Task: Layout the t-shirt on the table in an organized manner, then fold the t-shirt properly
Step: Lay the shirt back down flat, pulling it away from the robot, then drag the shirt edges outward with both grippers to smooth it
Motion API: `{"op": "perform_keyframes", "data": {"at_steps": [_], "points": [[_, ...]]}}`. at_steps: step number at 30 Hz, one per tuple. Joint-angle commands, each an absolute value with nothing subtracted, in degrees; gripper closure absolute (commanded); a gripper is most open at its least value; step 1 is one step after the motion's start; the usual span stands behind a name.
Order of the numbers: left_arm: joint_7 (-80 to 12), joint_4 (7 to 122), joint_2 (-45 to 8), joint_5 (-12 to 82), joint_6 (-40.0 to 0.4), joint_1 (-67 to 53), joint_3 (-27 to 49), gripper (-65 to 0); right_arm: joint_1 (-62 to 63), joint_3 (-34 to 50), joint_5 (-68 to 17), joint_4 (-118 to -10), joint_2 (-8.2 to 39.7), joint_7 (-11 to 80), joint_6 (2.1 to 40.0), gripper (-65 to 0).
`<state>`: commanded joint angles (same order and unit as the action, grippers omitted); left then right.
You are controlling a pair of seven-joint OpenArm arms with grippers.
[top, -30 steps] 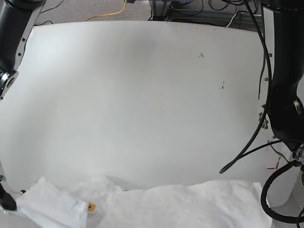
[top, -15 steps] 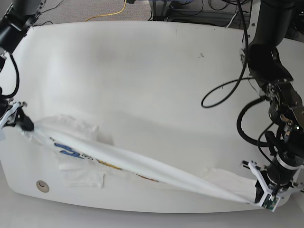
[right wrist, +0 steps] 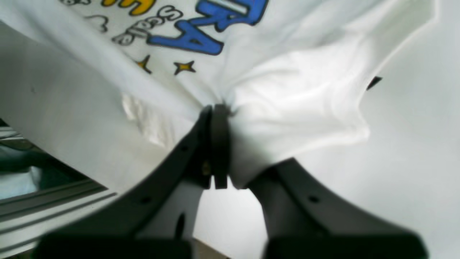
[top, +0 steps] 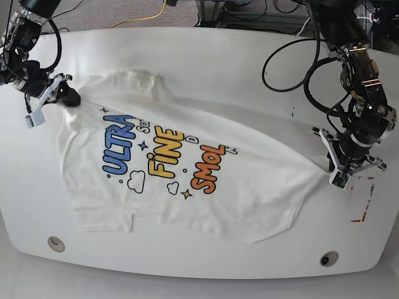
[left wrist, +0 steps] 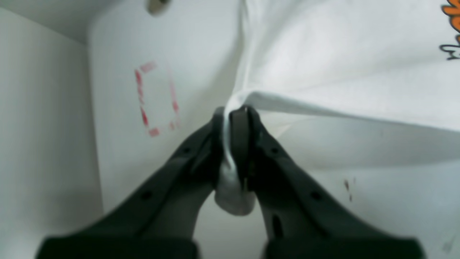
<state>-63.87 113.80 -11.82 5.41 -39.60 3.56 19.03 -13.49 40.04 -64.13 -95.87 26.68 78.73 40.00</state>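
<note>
Left wrist view: my left fingers (left wrist: pixel 231 118) are clenched on a pinched fold of the white cotton t-shirt (left wrist: pixel 341 68), above the smooth white desk (left wrist: pixel 118 151) beside a red-outlined rectangle mark (left wrist: pixel 156 98).

Right wrist view: my right fingers (right wrist: pixel 215 115) grip bunched cloth near blue lettering, close to the desk's edge.

Base view: the shirt lies spread print-up across the desk's middle, with open room beyond it.
</note>
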Motion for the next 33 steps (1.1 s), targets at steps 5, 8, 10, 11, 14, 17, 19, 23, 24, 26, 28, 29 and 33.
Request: {"op": "perform_keyframes", "data": {"at_steps": [5, 8, 10, 11, 14, 17, 19, 23, 24, 26, 28, 29, 33], "points": [[-63.9, 113.8, -11.8, 5.3, -40.0, -2.5, 22.2, 0.0, -16.0, 39.9, -64.1, -95.9, 26.3, 78.8, 40.0, 0.0], [-63.9, 113.7, -12.1, 5.1, -40.0, -5.8, 22.7, 0.0, -17.5, 39.9, -64.1, -95.9, 26.3, 78.8, 40.0, 0.0], [-63.9, 113.7, -12.2, 5.1, -40.0, -7.2, 22.9, 0.0, -18.2, 39.9, -64.0, -95.9, 26.3, 78.8, 40.0, 0.0], [-63.9, 113.7, -12.3, 5.1, -40.0, -8.3, 23.2, 0.0, -18.5, 39.9, -64.0, -95.9, 26.3, 78.8, 40.0, 0.0], [-63.9, 113.6, -12.3, 5.1, -40.0, -10.8, 24.3, 0.0, -19.3, 39.9, -64.0, -95.9, 26.3, 78.9, 40.0, -0.6], [-63.9, 113.6, -12.3, 5.0, -40.0, -12.3, 24.5, 0.0, -20.4, 39.9, -64.0, -95.9, 26.3, 78.9, 40.0, -6.0], [-63.9, 113.6, -12.3, 5.0, -40.0, -13.0, 24.5, 0.0, -20.4, 39.9, -64.0, -95.9, 26.3, 78.9, 40.0, -12.4], [-63.9, 113.6, -12.3, 5.0, -40.0, -14.3, 24.5, 0.0, -21.8, 40.2, -64.0, -96.0, 26.3, 78.9, 40.0, -31.5], [-63.9, 113.6, -12.4, 4.9, -40.0, -14.5, 24.5, 0.0, -22.2, 40.2, -64.0, -96.0, 26.3, 78.9, 40.0, -37.1], [-64.0, 113.6, -12.5, 4.9, -40.0, -15.2, 24.0, 0.0, -22.5, 40.3, -64.0, -96.0, 26.3, 78.9, 40.0, -46.5], [-64.1, 113.6, -13.7, 4.9, -40.0, -16.1, 23.4, -4.4, -22.9, 40.3, -64.0, -96.0, 26.3, 78.9, 40.0, -57.5], [-64.1, 113.6, -13.9, 4.9, -40.0, -16.4, 23.0, -7.2, -23.0, 40.3, -64.0, -96.0, 26.3, 78.9, 40.0, -61.8], [-64.1, 113.7, -14.2, 4.9, -40.0, -17.0, 22.5, -23.9, -24.7, 40.4, -64.5, -96.0, 26.2, 78.9, 40.0, -65.0]]}}
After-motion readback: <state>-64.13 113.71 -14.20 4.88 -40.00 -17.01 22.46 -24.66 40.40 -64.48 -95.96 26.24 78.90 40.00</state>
